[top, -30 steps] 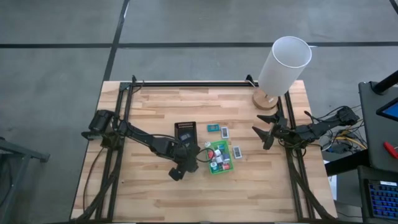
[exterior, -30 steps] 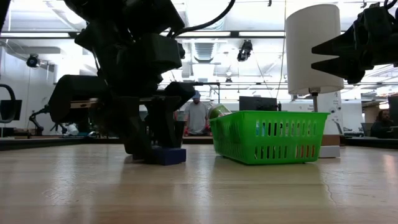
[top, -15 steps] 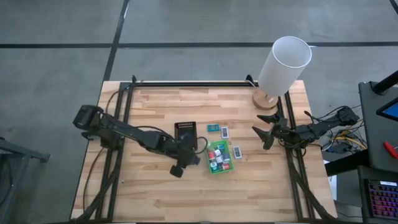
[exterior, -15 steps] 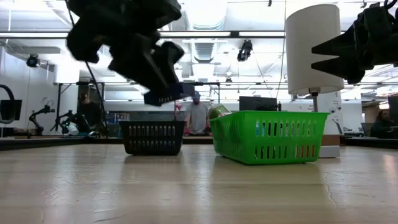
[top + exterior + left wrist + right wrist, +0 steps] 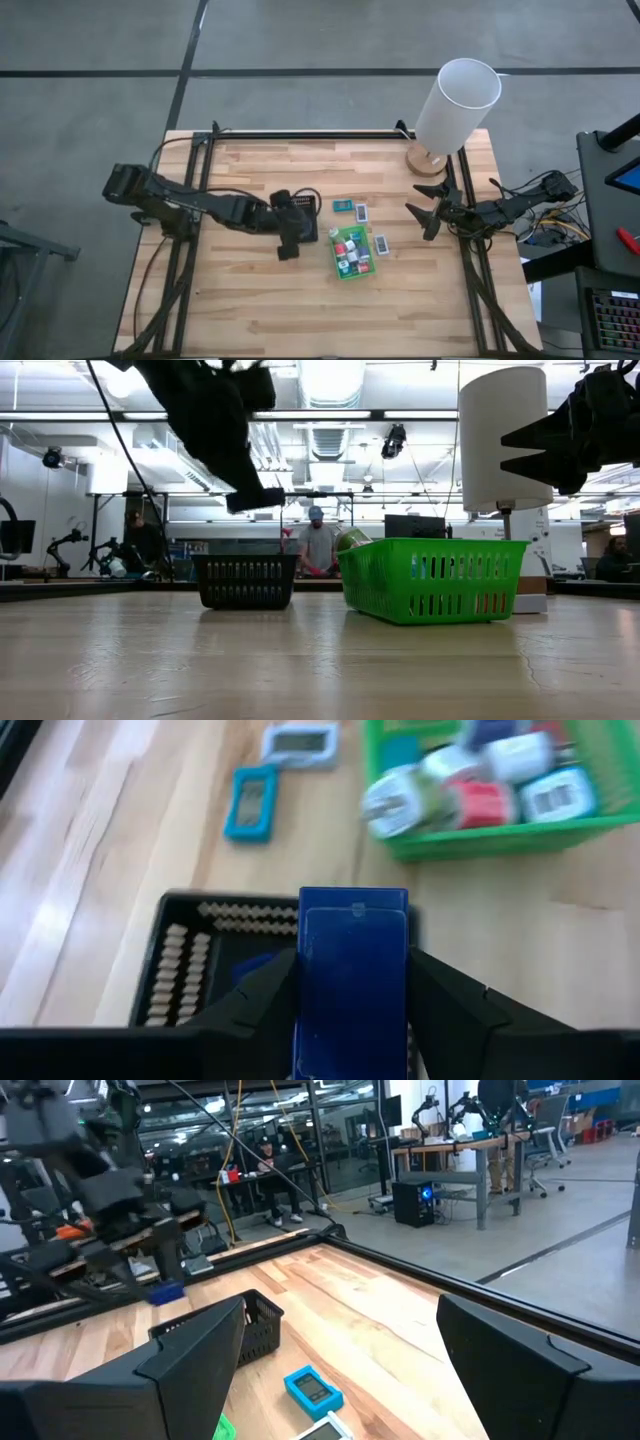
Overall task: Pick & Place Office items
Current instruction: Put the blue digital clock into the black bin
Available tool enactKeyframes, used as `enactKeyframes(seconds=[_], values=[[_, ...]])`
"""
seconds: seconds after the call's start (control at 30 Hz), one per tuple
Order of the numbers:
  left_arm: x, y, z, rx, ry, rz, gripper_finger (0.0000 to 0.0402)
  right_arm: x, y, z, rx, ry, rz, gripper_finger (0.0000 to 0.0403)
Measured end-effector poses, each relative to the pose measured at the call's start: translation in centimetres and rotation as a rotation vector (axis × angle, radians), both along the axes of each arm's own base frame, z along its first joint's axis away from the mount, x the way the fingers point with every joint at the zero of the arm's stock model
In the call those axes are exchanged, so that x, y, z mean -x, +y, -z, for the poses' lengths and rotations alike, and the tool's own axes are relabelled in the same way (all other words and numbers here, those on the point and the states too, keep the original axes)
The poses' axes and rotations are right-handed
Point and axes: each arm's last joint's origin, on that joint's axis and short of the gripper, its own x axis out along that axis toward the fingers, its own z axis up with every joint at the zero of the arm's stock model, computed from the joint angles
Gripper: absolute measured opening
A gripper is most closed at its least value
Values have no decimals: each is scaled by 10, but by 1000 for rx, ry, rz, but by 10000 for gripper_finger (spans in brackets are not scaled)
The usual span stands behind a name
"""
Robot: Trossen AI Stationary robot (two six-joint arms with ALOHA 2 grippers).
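My left gripper (image 5: 287,243) hangs over the near end of the black ribbed tray (image 5: 299,213), shut on a dark blue block (image 5: 352,970), one of the office items. To the right stands the green tray (image 5: 351,252) with several small white, red and teal items inside. A teal digital timer and two white ones (image 5: 361,211) (image 5: 381,243) lie flat on the table. At the table's right edge my right gripper (image 5: 421,218) stands open and empty. My left gripper pinches the dark blue block by its two long sides (image 5: 306,992) between its two fingers (image 5: 258,1002). The fingers slant down and lie along the block, whose free end (image 5: 353,902) sticks out past them. The block is lifted clear above the black tray (image 5: 190,960).
A lamp with a tall white shade (image 5: 456,104) and a round wooden base (image 5: 427,161) stands at the far right corner. Bare wood lies along the table's near side and far left. People show in the room beyond the table.
My left gripper has risen from the table with the dark blue block and gone toward the far edge, over the black tray, rolling its wrist on the way. The block, which lay on the table in front of the tray, now hangs clear above it.
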Motion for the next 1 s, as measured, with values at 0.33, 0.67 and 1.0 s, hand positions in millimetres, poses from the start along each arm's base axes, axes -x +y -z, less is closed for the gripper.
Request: enactKeyframes(seconds=[0.33, 0.67, 1.0], values=[[-2, 42, 10, 135, 62, -149, 168, 0, 0, 0, 0, -1, 0, 327], [-5, 75, 22, 183, 110, -172, 169, 0, 0, 0, 0, 0, 0, 327], [-11, 84, 43, 197, 175, -163, 167, 0, 0, 0, 0, 0, 0, 327]])
